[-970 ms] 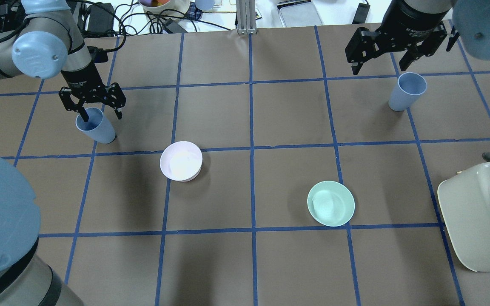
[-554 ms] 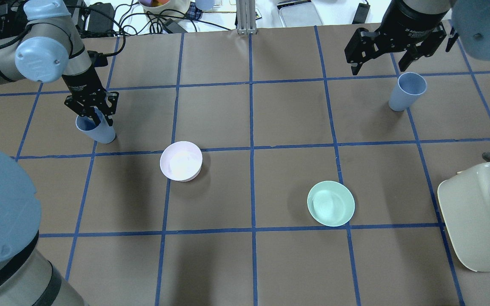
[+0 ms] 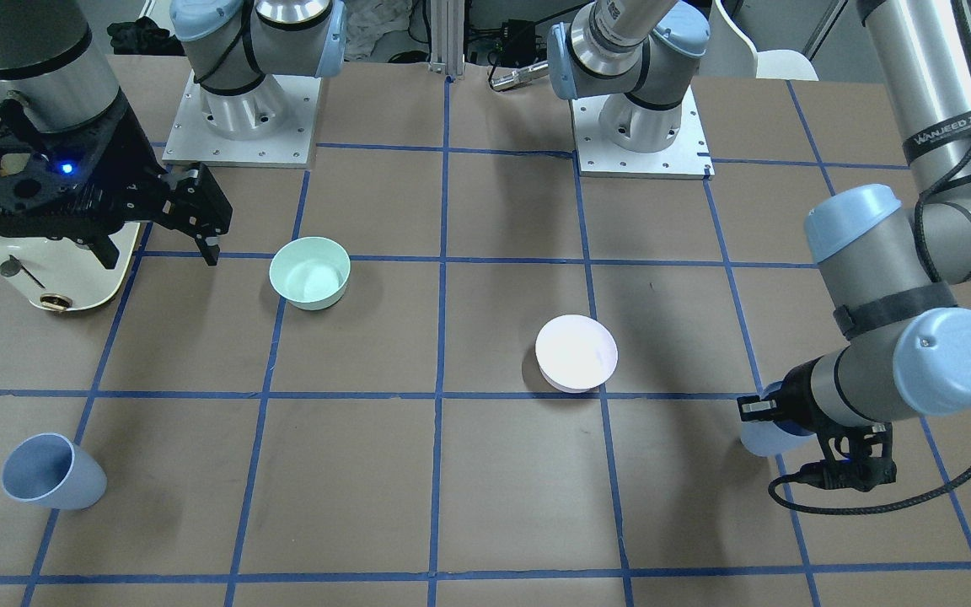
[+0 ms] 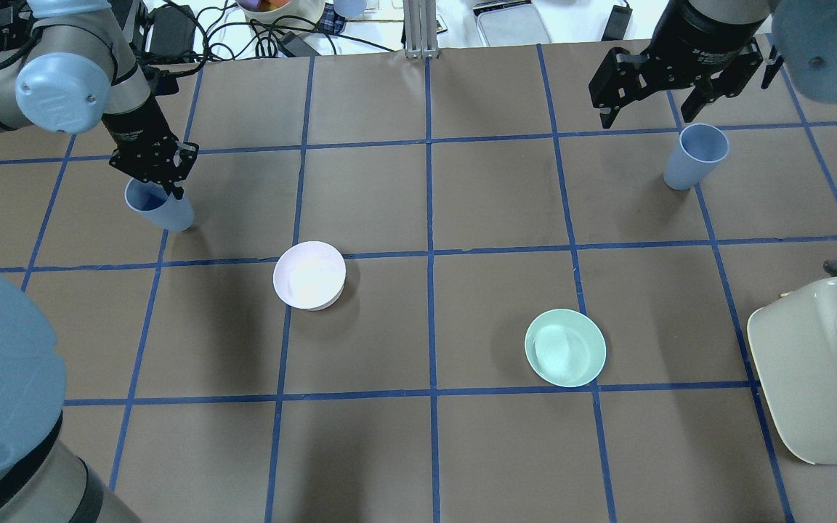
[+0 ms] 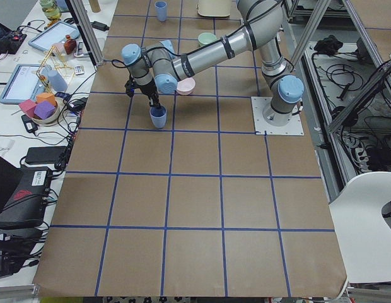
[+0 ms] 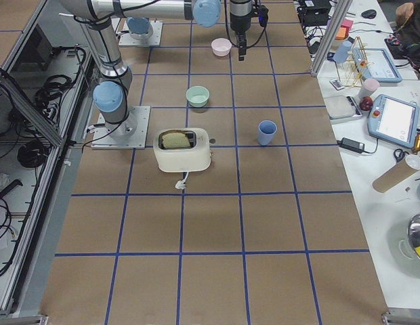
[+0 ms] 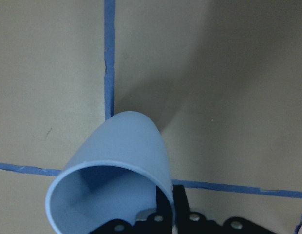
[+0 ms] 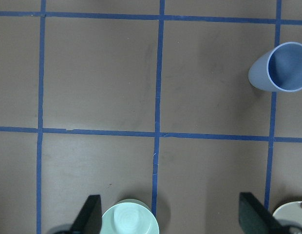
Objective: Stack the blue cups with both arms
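Left wrist-mounted view fills up with the left cup (image 7: pixel 117 161). I read the left end effector (image 4: pixel 159 185) as clamped on its wall right at the rim, one finger inside the mouth and one outside. Whether the base is off the bench (image 4: pixel 426 450) I can't tell. In the overhead the cup stands on the robot's left, well apart from the right cup (image 4: pixel 696 156), which stands upright on the far right. Between them sit the pink bowl (image 4: pixel 309 276) and the mint bowl (image 4: pixel 565 347), with a toaster (image 4: pixel 818 370) at the right edge.

The right end effector (image 4: pixel 647 116) hangs with jaws spread wide and nothing between them. It is near its cup but not over it; in the right wrist view the cup sits off in the upper corner.

I judge these tumblers as light, thin, smooth plastic, a little springy in the wall. A one-wall rim pinch holds one, but it may swing or slip if squeezed hard. The taper should let them nest. I'd take the right cup around the body, below the rim, keeping its mouth clear
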